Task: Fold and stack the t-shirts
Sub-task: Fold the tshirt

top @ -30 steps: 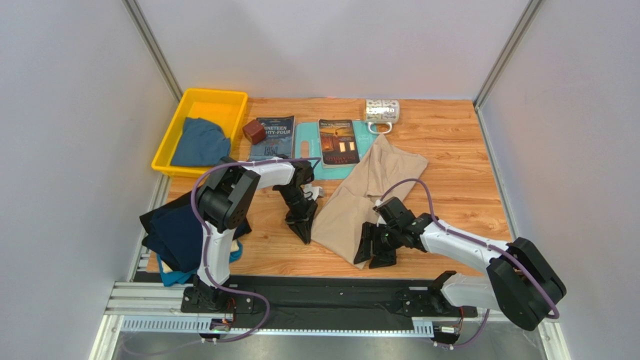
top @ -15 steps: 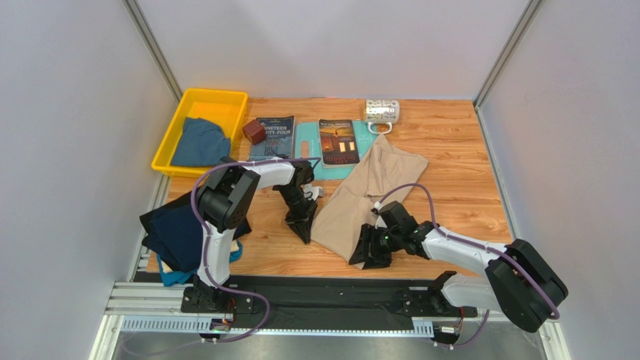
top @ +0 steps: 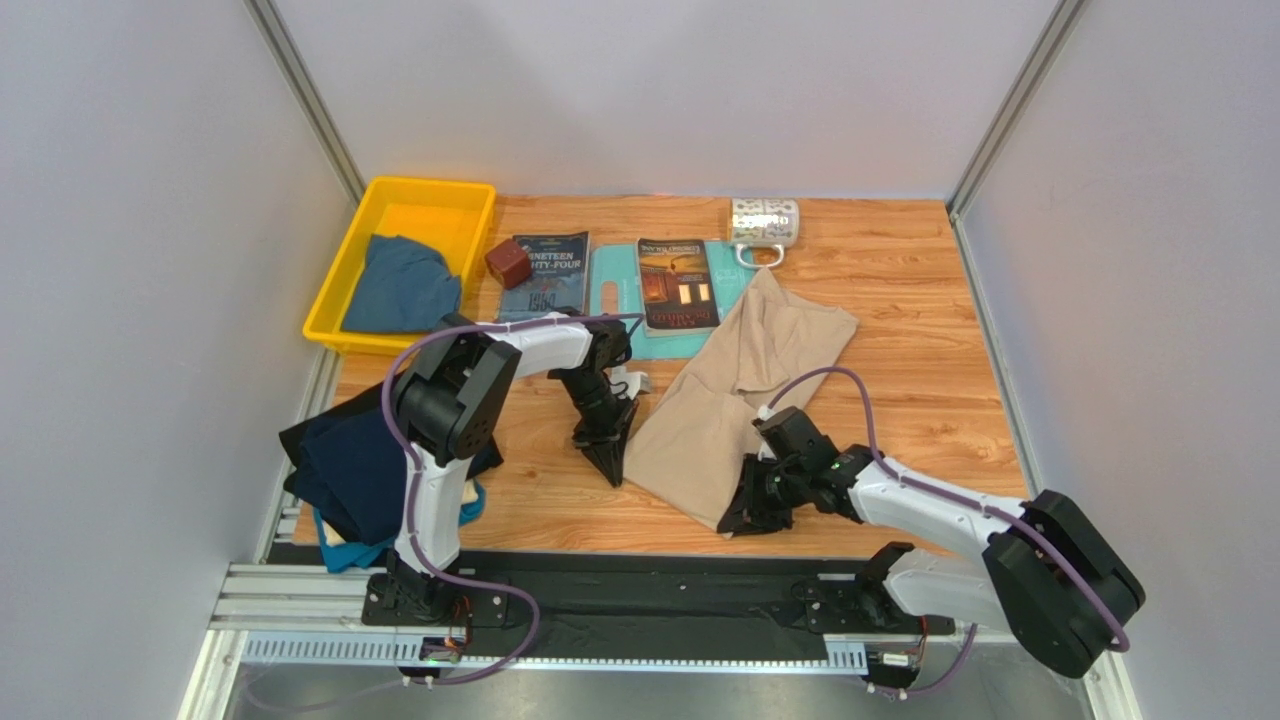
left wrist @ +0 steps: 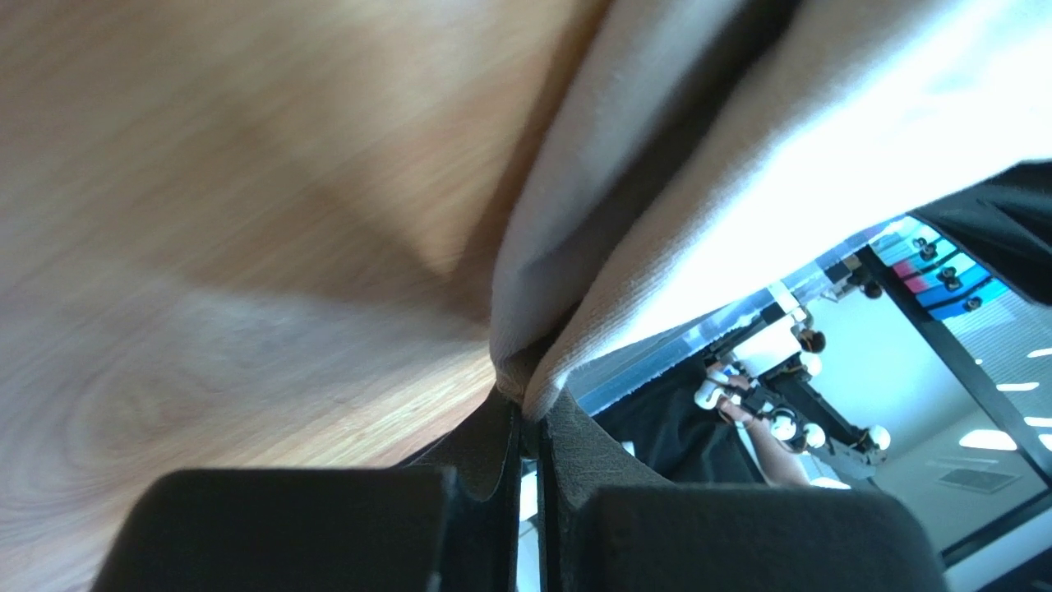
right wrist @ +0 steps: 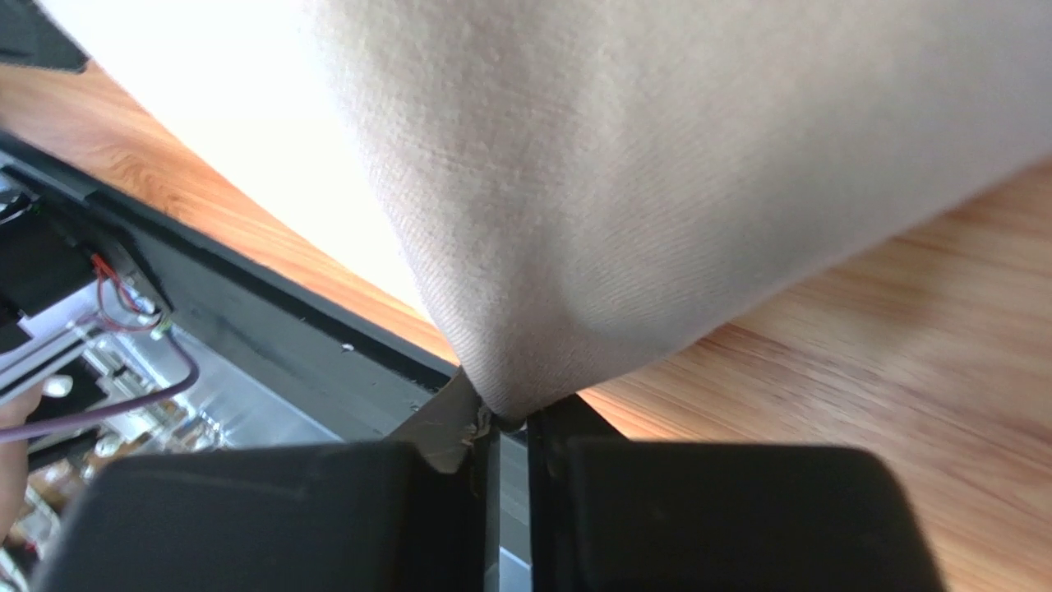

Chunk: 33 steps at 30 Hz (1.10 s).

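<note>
Both my arms work the beige t-shirt (top: 729, 393), which lies flat and partly folded across the middle of the wooden table (top: 902, 300) and reaches toward its near edge. My left gripper (left wrist: 534, 426) is clamped on a fold at the shirt's left edge — my right gripper (right wrist: 506, 426) pinches its near corner. A navy t-shirt (top: 353, 458) overhangs the table's left edge; a dusty-blue t-shirt (top: 398, 285) sits in the yellow bin (top: 428, 210) at the far-left corner.

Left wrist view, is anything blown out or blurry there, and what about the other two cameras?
Left wrist: the beige t-shirt is blown out white at upper right, the table grain soft. Right wrist: cloth weave sharp mid-frame, washed white at upper left. Top external: even light, sharp, no harsh shadows.
</note>
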Motion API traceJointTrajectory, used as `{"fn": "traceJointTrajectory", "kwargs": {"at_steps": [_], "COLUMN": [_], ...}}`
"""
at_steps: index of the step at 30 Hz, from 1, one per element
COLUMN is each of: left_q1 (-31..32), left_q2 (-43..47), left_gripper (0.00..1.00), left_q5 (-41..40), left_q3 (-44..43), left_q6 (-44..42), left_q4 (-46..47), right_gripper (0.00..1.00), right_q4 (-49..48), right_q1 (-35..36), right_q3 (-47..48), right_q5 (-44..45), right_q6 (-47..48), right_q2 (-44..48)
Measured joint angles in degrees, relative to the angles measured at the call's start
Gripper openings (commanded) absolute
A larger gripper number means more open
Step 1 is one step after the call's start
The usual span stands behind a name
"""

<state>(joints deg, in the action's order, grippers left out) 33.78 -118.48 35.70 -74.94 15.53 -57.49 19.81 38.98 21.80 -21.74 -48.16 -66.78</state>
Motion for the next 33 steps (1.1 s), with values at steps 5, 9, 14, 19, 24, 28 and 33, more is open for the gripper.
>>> {"fn": "traceJointTrajectory", "kwargs": {"at_steps": [5, 9, 14, 19, 24, 28, 33], "left_q1": [0.4, 0.4, 0.3, 0.2, 0.3, 0.6, 1.3], "left_q2": [0.0, 0.5, 1.8, 2.7, 2.8, 1.5, -4.9], "left_gripper": [0.00, 0.00, 0.00, 0.00, 0.00, 0.00, 0.00], "left_q5": [1.3, 2.0, 2.2, 1.9, 0.4, -0.4, -0.9], "left_q3": [-2.3, -4.5, -7.5, -10.8, -17.3, -26.8, -43.5], "left_q6": [0.6, 1.5, 2.7, 3.9, 5.2, 6.2, 6.6], "left_q4": [-0.2, 0.2, 0.5, 0.6, 0.9, 1.2, 1.5], "right_gripper": [0.00, 0.00, 0.00, 0.00, 0.00, 0.00, 0.00], "right_q4": [4.8, 9.3, 16.4, 23.6, 28.2, 29.7, 30.0], "right_q1": [0.0, 0.0, 0.0, 0.0, -0.2, -1.4, -6.5], "right_q3": [0.7, 3.4, 9.3, 17.6, 25.0, 28.6, 31.8], "right_q5": [3.7, 5.9, 7.8, 9.9, 12.8, 15.1, 17.9], "right_q6": [0.0, 0.2, 0.7, 2.1, 3.5, 4.9, 7.7], "right_q2": [2.7, 3.6, 3.5, 3.3, 2.5, 1.0, -0.7]}}
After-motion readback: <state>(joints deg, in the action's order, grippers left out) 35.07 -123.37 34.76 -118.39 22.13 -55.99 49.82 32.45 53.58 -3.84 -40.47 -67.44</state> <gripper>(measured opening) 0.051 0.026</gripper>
